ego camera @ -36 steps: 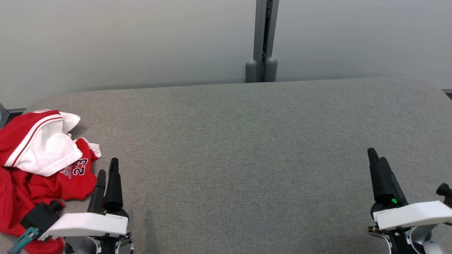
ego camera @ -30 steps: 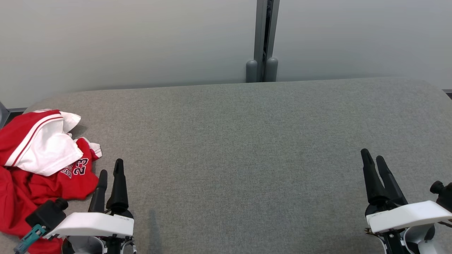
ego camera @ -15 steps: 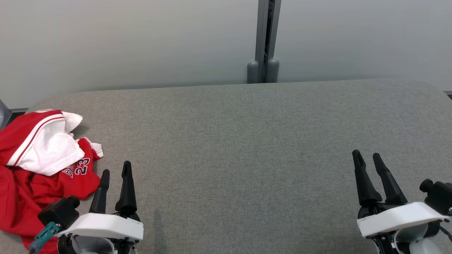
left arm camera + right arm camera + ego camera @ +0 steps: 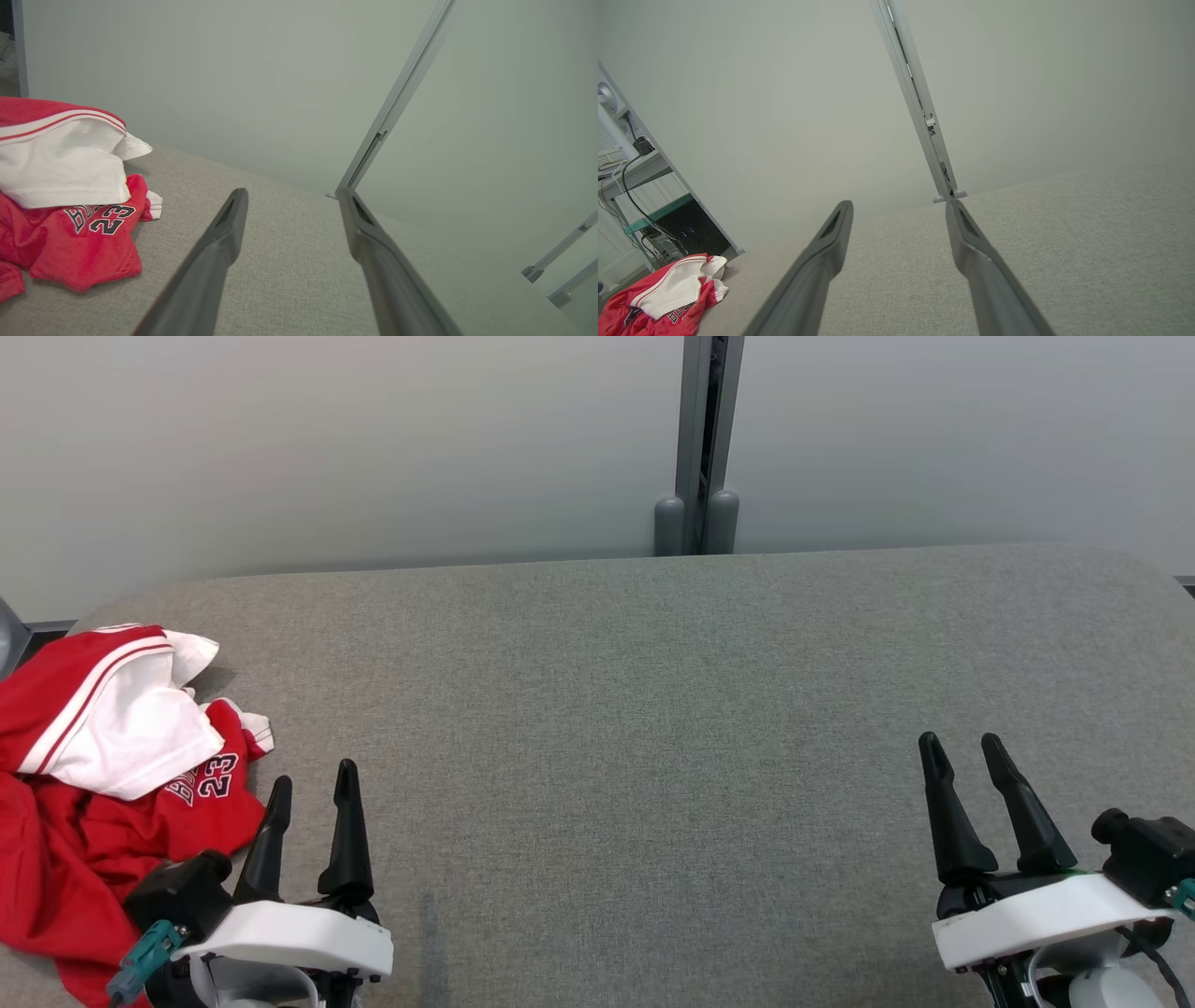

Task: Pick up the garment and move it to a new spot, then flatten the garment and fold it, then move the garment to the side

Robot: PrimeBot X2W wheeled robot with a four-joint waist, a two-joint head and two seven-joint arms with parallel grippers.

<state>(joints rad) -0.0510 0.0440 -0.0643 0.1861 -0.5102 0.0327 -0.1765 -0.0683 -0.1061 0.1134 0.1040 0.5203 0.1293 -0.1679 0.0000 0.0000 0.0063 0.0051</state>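
**A:** where was the garment?

**B:** red-and-white jersey (image 4: 112, 747), "23" showing, lay crumpled at the left edge of the grey fabric worktop (image 4: 653, 709), toward the near-left corner. The white part was bunched on top with red mesh under and around it. Part of it ran past the left border of the head view.

**A:** grippers?

**B:** the left gripper (image 4: 314, 775) was by the front edge, just right of the jersey. Its jaws were spread with nothing between them. In the head view its left finger sat close to the red hem. The left wrist view showed bare worktop between the fingers and the cloth, so there was no contact.

**A:** and the other one?

**B:** the right gripper (image 4: 959, 740) was near the front-right corner, well apart from the jersey. Its jaws were also spread and empty, with both fingers pointing toward the far edge.

**A:** anything else around?

**B:** pale wall panels (image 4: 327, 448) stood behind the far edge, with a metal post (image 4: 700, 429) at their joint, about mid-edge. The right wrist view showed a shelf (image 4: 640, 163) with cables (image 4: 626, 186) beyond the left end of the worktop.
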